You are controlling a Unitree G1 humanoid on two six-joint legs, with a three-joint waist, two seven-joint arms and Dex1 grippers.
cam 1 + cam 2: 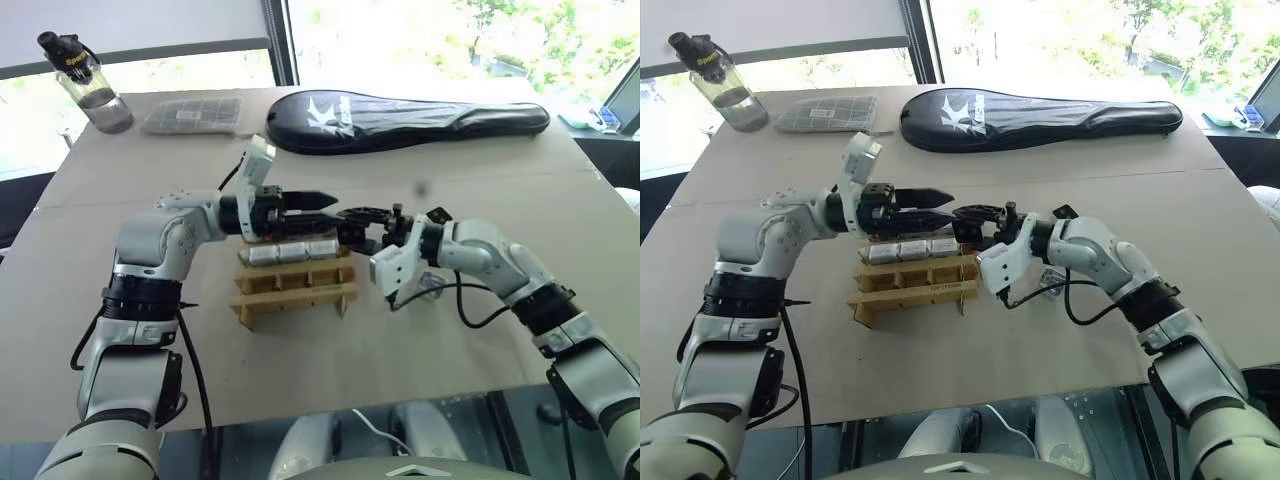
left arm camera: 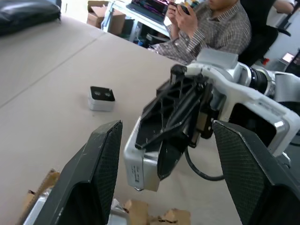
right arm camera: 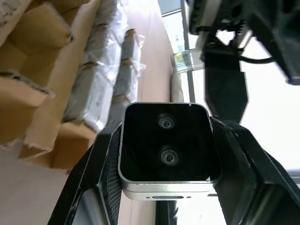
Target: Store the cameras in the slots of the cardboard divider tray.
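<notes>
The cardboard divider tray (image 1: pixel 293 288) stands in the middle of the table. Its far row holds three wrapped silver cameras (image 1: pixel 294 250). Just above the tray's right end, my right gripper (image 3: pixel 165 154) points left and is shut on a camera (image 3: pixel 165 145) with a black two-lens face. My left gripper (image 1: pixel 322 203) points right toward it, open, and its fingers (image 2: pixel 105 173) stand on either side of the right gripper's tip (image 2: pixel 168 117) without touching it. A further camera (image 2: pixel 101 97) lies loose on the table beyond, black face up.
At the far edge of the table are a clear water bottle (image 1: pixel 90 85), a flat grey gridded packet (image 1: pixel 192 115) and a long black racket case (image 1: pixel 400 120). A person (image 2: pixel 211 23) sits beyond the table's right side.
</notes>
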